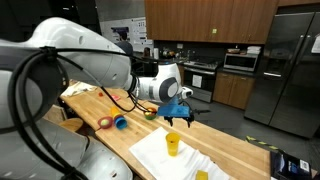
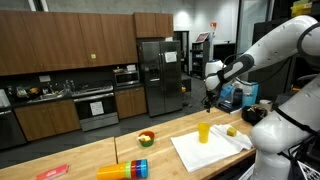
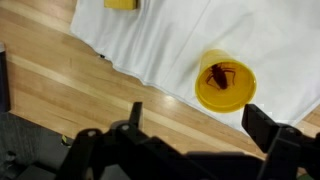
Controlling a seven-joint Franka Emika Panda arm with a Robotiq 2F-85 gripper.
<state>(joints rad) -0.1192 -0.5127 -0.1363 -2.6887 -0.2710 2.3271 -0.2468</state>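
My gripper (image 3: 198, 125) is open and empty, with its two dark fingers spread wide. It hangs above a yellow cup (image 3: 224, 80) that stands upright on a white cloth (image 3: 180, 35). A small brown object lies inside the cup. In both exterior views the gripper (image 1: 178, 108) (image 2: 208, 100) is a short way above the cup (image 1: 173, 143) (image 2: 204, 132), not touching it. A second small yellow item (image 3: 121, 4) lies on the cloth further off and also shows in an exterior view (image 2: 232, 131).
The cloth (image 2: 210, 148) lies on a long wooden counter (image 1: 235, 150). A bowl with fruit (image 2: 146, 138), a lying stack of coloured cups (image 2: 125, 170) and a red item (image 2: 52, 172) sit further along. A blue box (image 1: 290, 165) sits at the counter's end.
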